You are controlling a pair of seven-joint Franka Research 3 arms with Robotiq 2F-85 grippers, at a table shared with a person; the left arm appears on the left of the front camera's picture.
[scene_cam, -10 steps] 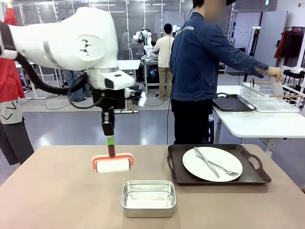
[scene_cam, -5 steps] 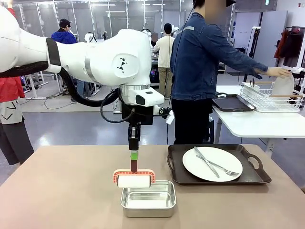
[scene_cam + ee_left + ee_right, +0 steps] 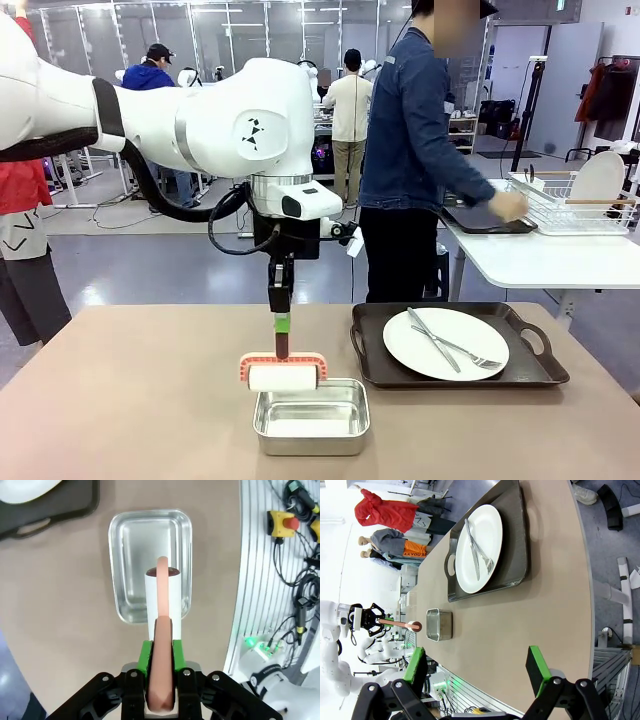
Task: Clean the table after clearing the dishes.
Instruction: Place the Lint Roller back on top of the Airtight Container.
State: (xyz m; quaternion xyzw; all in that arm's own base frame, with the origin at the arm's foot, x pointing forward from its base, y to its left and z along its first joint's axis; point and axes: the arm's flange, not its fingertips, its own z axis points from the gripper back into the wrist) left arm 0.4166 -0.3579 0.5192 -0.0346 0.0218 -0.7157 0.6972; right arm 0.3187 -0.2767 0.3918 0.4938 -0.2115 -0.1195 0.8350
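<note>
Left wrist view: roller [image 3: 162, 605] covers part of pan [image 3: 130, 555]; tray [image 3: 80, 505] cropped.

Left claw [image 3: 283, 325] points straight down, jaws clamped tight. Right claw [image 3: 476, 667] jaws spread wide apart.

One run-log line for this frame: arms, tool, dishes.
left gripper: shut on lint roller, above steel pan | right gripper: open, empty | plate with cutlery: on tray, on table | person: at side table
</note>
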